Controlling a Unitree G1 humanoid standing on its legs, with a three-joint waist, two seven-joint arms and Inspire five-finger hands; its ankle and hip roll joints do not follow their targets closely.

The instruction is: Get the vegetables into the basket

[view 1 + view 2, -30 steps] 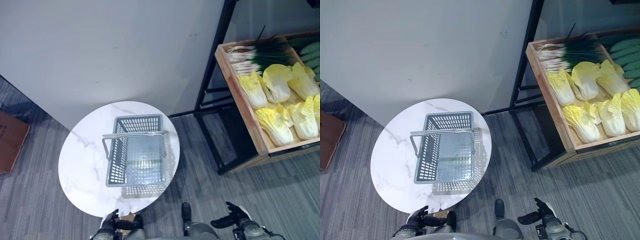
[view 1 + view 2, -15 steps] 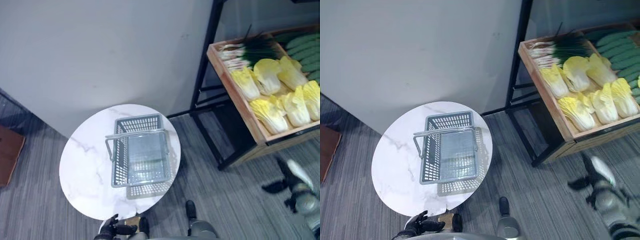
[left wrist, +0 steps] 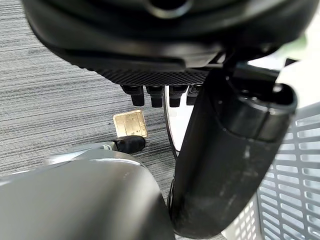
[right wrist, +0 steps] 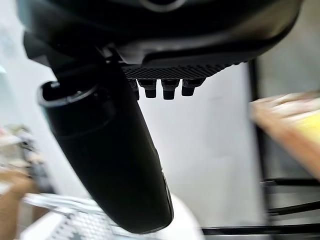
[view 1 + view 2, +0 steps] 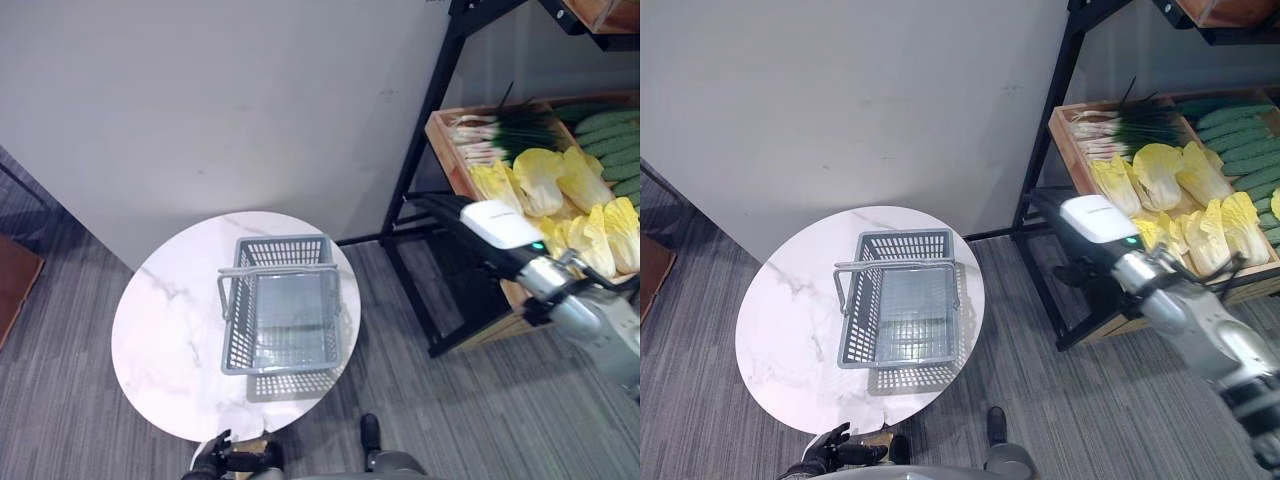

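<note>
Grey basket (image 5: 282, 320) sits empty on your round table (image 5: 165, 330), open floor between it and the crate (image 5: 1072, 150) of cabbages (image 5: 1160, 175). Your right hand (image 5: 450, 215), fingers straight and empty, has risen to the crate's near edge. Your left hand (image 5: 830, 455) stays low, loosely open.

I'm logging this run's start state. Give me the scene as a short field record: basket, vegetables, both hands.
basket: grey plastic basket, empty, handle up, on the round white marble table
vegetables: napa cabbages, green onions and cucumbers in the wooden crate on the black rack
right hand: raised beside the crate, holding nothing
left hand: low at the table's near edge, open
</note>
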